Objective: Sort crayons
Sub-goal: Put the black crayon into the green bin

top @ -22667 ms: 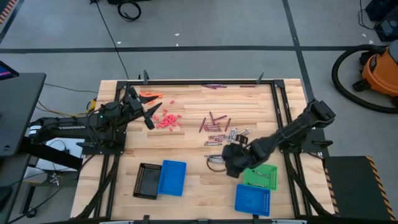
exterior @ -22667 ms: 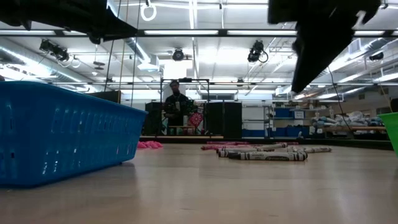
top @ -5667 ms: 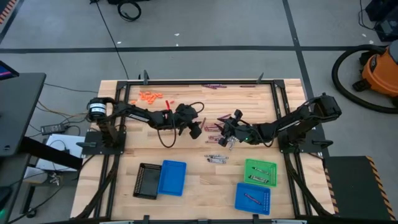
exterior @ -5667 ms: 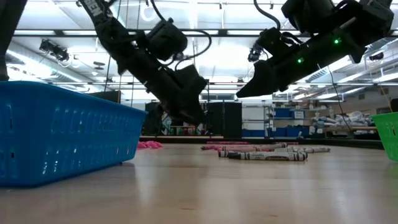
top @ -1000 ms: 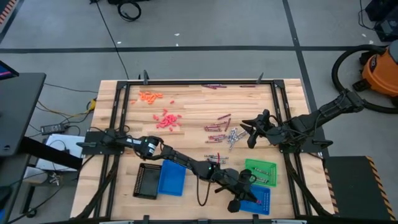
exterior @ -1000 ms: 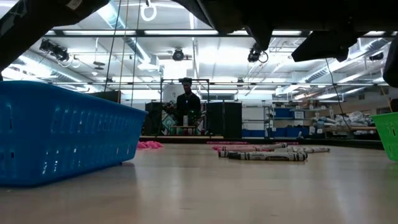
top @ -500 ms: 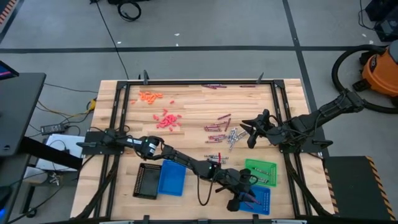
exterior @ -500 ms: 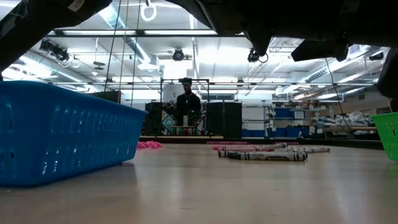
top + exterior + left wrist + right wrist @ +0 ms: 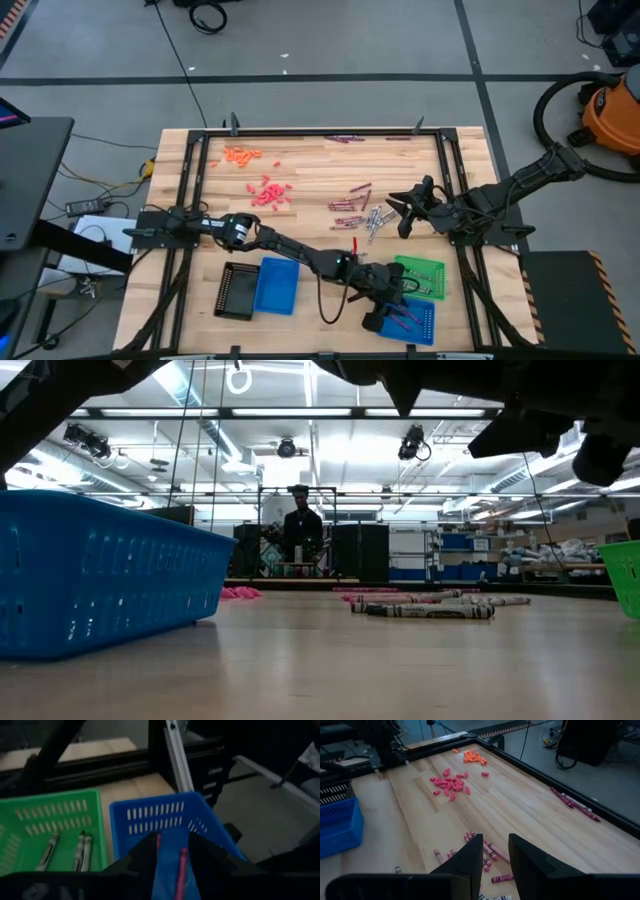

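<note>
We see two slim dark arms, the left arm [image 9: 300, 255] trailing a looped black cable, each ending in blunt black wedge-shaped fingers [image 9: 465, 862].

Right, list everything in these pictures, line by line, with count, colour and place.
Table: one, light wood with a black frame, on a grey floor.
Orange crayons: small cluster, far left of the table.
Red-pink crayons: loose heap, nearer than the orange ones.
Dark purple crayons: scattered, centre; a few more at the far edge.
Silver-grey crayons: few, beside the purple ones.
Black tray: one, near left.
Blue trays: two; one touching the black tray, one near right, with purple crayons inside.
Green tray: one, behind the right blue tray, grey crayons inside.
Vacuum: one, orange, on the floor at right.
Person: one, standing in the background.
Left gripper: open, over the right blue tray.
Right gripper: open, beside the silver-grey crayons.
</note>
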